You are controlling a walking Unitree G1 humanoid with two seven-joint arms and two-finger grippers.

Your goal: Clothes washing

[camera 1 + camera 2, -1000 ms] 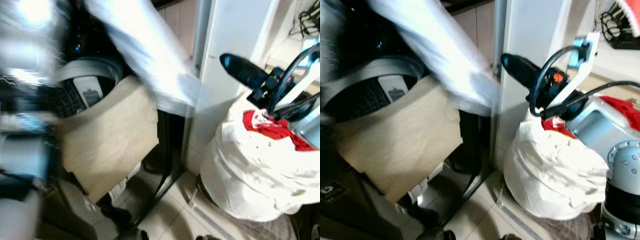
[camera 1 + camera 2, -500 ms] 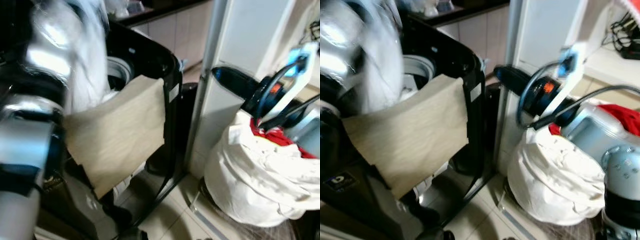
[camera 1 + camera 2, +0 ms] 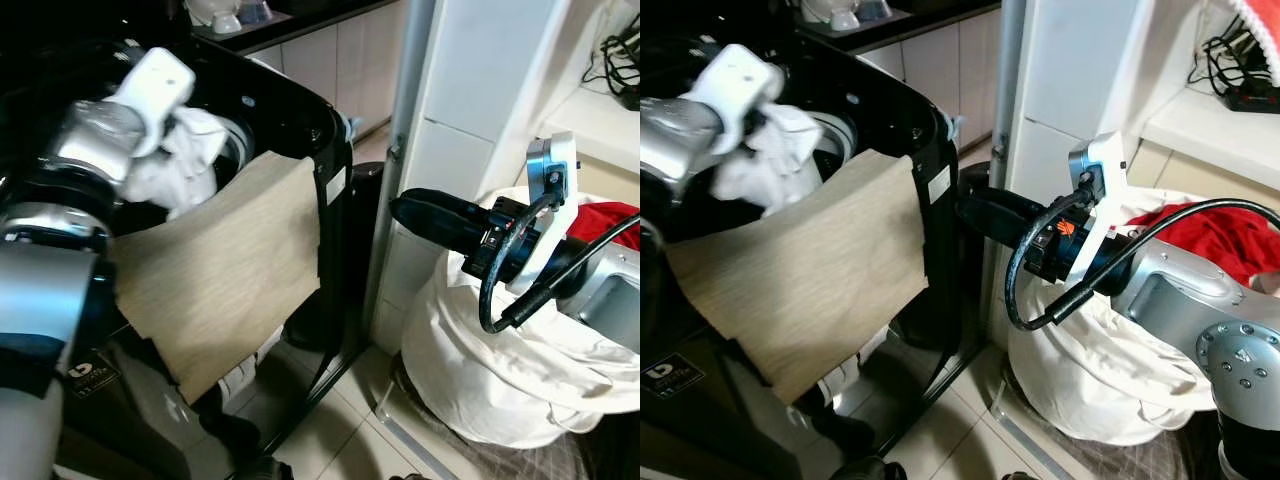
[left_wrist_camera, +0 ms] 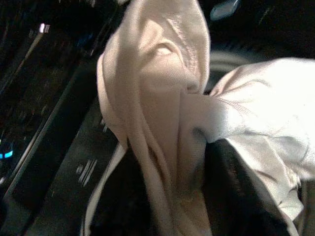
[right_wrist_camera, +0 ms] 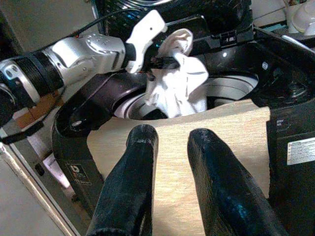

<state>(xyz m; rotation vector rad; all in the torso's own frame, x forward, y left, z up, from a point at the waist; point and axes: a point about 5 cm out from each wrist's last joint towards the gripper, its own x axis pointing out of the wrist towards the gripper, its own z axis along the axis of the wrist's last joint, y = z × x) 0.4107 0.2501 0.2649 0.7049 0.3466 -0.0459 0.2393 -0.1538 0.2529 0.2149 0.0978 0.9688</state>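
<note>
1. A white garment (image 3: 178, 160) is held bunched over the open drum of the black washing machine (image 3: 290, 110), at about ten o'clock in the left eye view. It is clamped in the left gripper (image 5: 165, 60), whose fingers are closed on the cloth.
2. A beige cloth (image 3: 215, 270) is draped over the machine's front rim and hangs down its face, covering part of the opening's edge just below the garment.
3. The right gripper (image 5: 171, 140) is held out level at about three o'clock, pointed toward the machine, between it and the white laundry bag (image 3: 500, 370). Its two black fingers are parted by a narrow gap with nothing between them.
4. The laundry bag stands on the tiled floor (image 3: 340, 440) at about four o'clock, against a white pillar (image 3: 460, 120). A red garment (image 3: 1200, 235) is seen at its top, partly hidden behind the right arm and its black cable (image 3: 500, 290).
5. A shelf with tangled black cables (image 3: 620, 55) is cut off at two o'clock; small white objects on the tabletop at twelve o'clock are too small to identify.
6. In the left wrist view the fingers are buried in cloth, and the surroundings are too dark to make out. The drum's inside is mostly hidden by the garment and the beige cloth.
</note>
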